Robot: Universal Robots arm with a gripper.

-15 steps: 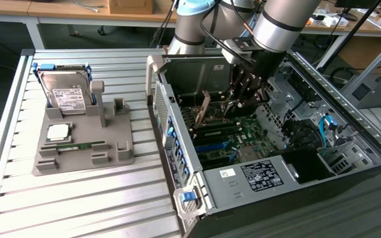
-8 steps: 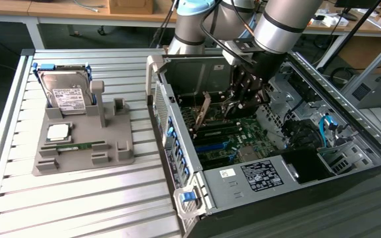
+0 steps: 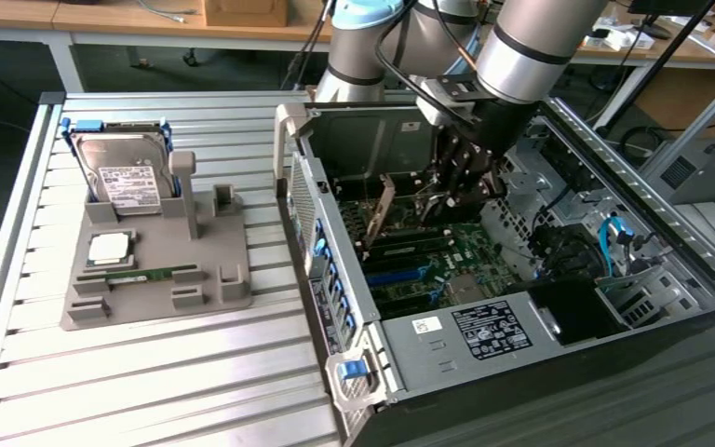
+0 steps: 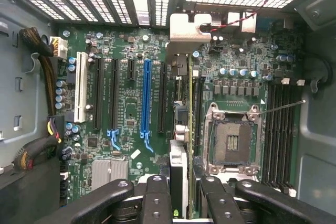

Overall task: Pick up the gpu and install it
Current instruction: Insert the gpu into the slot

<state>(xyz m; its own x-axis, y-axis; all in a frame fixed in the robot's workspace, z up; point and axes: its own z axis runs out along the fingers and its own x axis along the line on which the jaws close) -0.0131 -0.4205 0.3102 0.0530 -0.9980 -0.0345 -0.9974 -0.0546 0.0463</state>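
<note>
While the tool (image 3: 457, 191) grips the gpu (image 3: 384, 212) edge-on, inside the open computer case (image 3: 693, 270) above the motherboard (image 4: 131, 51): a tilted card could miss its slot (image 4: 145, 98), jamming contacts.

In the exterior view, the gripper (image 3: 464, 177) reaches down through the open computer case (image 3: 332, 279), hemmed by the drive cage (image 3: 538, 177) at upper right. The gpu (image 4: 181, 129) stands edge-on between motherboard (image 4: 126, 51) slots; the blue slot (image 4: 145, 98) at frame centre lies unobstructed.
</note>
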